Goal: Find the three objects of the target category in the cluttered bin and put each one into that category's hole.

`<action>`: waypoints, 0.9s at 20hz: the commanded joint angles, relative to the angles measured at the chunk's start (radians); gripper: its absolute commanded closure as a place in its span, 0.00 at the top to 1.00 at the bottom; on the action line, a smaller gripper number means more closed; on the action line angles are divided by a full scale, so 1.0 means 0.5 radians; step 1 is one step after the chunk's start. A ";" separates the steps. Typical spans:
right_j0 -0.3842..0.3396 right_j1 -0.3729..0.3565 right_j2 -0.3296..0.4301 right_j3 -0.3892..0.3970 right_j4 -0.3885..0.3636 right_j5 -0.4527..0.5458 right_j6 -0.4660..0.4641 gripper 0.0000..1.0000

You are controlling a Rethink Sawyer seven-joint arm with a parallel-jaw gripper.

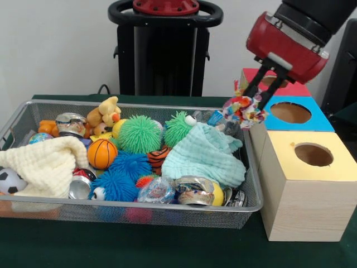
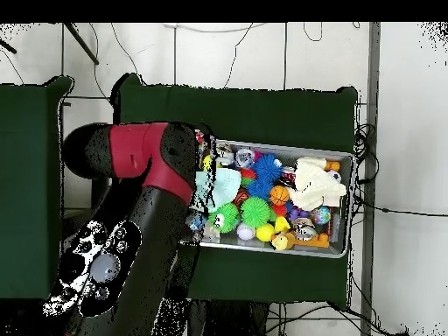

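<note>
In the front view my gripper (image 1: 254, 102) is shut on a small crumpled multicoloured thing. It holds the thing just above the right end of the wire mesh bin (image 1: 139, 207), beside the boxes. The yellow-topped wooden box (image 1: 295, 206) stands right of the bin, and its round hole (image 1: 313, 154) is open and empty, to the right of and below the gripper. The bin is full of toys, balls and cloths. In the overhead view my arm (image 2: 140, 219) covers the gripper and the boxes, and only the bin (image 2: 289, 147) shows.
A blue-topped box (image 1: 312, 120) with its own hole and a red-topped box (image 1: 295, 89) stand behind the yellow one. In the bin lie a mint cloth (image 1: 206, 156), a cream cloth (image 1: 47, 164), a basketball (image 1: 102, 153) and spiky green and blue balls.
</note>
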 commanded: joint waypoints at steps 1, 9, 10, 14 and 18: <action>-0.032 0.147 0.071 -0.025 0.107 0.237 0.632 0.00; -0.020 0.177 0.087 -0.036 0.118 0.239 0.635 0.00; -0.018 0.184 0.092 -0.039 0.129 0.242 0.649 0.00; -0.004 0.245 0.078 -0.101 0.157 0.289 0.701 0.00; 0.008 0.301 0.052 -0.198 0.194 0.419 0.755 0.00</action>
